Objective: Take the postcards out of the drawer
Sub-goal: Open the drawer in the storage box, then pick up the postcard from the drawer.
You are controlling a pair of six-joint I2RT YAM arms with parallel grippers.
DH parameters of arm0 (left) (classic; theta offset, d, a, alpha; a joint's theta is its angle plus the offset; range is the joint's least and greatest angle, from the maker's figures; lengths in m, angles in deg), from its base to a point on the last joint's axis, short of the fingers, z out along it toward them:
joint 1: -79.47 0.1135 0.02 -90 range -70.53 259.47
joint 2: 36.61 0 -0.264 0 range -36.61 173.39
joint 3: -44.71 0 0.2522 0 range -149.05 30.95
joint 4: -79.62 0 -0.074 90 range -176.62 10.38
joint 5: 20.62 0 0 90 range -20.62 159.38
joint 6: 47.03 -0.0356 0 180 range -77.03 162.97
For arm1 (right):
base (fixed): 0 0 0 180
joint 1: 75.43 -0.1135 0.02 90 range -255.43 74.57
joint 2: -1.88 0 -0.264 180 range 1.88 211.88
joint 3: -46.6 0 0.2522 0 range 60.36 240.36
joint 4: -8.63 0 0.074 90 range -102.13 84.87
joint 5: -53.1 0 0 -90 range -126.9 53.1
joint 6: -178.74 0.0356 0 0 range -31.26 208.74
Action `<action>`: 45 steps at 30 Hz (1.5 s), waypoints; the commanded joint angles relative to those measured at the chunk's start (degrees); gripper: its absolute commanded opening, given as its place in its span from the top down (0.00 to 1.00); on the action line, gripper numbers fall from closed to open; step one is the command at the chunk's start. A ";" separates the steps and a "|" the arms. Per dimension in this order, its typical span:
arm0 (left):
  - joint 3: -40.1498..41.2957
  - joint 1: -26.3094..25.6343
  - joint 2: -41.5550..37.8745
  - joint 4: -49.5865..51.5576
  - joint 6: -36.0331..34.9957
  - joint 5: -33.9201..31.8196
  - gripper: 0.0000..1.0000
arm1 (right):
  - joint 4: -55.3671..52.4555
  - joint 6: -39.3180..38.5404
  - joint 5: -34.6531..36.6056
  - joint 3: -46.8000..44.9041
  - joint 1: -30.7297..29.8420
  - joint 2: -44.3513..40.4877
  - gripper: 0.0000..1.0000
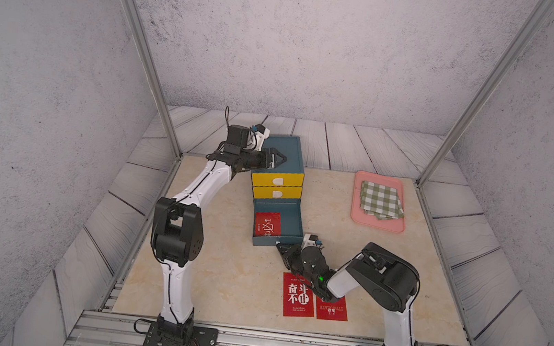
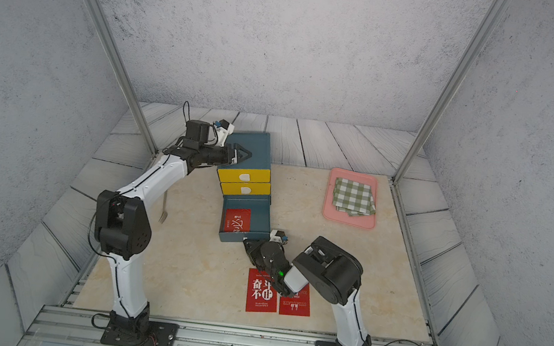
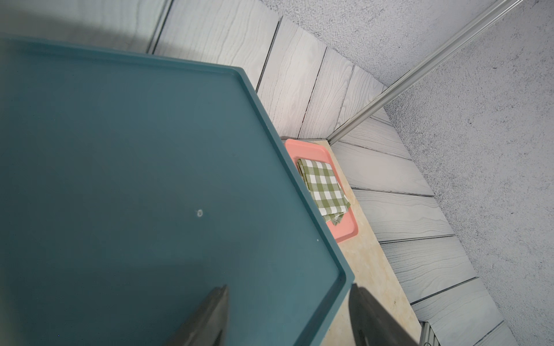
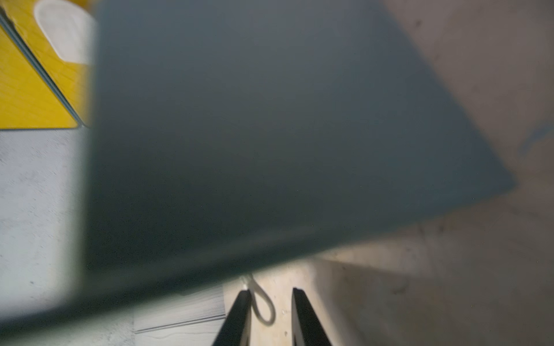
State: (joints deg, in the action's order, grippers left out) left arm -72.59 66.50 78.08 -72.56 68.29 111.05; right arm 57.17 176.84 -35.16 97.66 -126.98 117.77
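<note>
Lengthwise front-to-back, a postcard (image 1: 268, 223) lies in the drawer (image 1: 270, 242); left tool (image 1: 281, 159) wide, right tool (image 4: 271, 290) narrowly parted.

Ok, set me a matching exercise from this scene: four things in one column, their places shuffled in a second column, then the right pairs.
Things:
1. green-white checked cloth
2. postcard with four large characters
3. postcard with one large character
4. left gripper

Places:
A. over the top of the blue cabinet
B. inside the open bottom drawer
C. on the pink tray
D. flat on the table

Pairs: 1-C, 2-D, 3-B, 4-A.
</note>
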 commanded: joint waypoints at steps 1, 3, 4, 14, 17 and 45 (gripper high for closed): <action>2.79 0.40 1.33 7.69 1.55 -1.68 0.29 | -4.29 -1.23 0.00 -1.24 -0.46 -3.84 0.62; 2.43 0.32 0.92 7.54 1.88 -1.59 0.27 | -5.78 -2.24 0.27 -1.45 -0.48 -5.48 0.55; 2.31 0.32 0.77 7.48 1.92 -1.59 0.26 | -6.66 -2.73 0.37 -1.44 -0.47 -6.36 0.53; 1.16 0.18 -3.55 6.23 3.31 -2.03 0.19 | -22.70 -10.45 -0.65 0.09 -0.55 -18.16 0.38; 0.73 0.23 -4.53 5.89 3.59 -2.29 0.18 | -26.17 -12.48 0.05 -0.99 -0.72 -22.74 0.35; 39.97 0.49 -41.20 6.39 5.55 -20.39 0.41 | -81.05 -52.49 -19.59 42.24 11.09 -10.54 0.17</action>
State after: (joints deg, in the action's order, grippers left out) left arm -37.08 66.61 37.15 -68.38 74.04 94.66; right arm -18.36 128.62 -50.50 136.70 -116.07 103.37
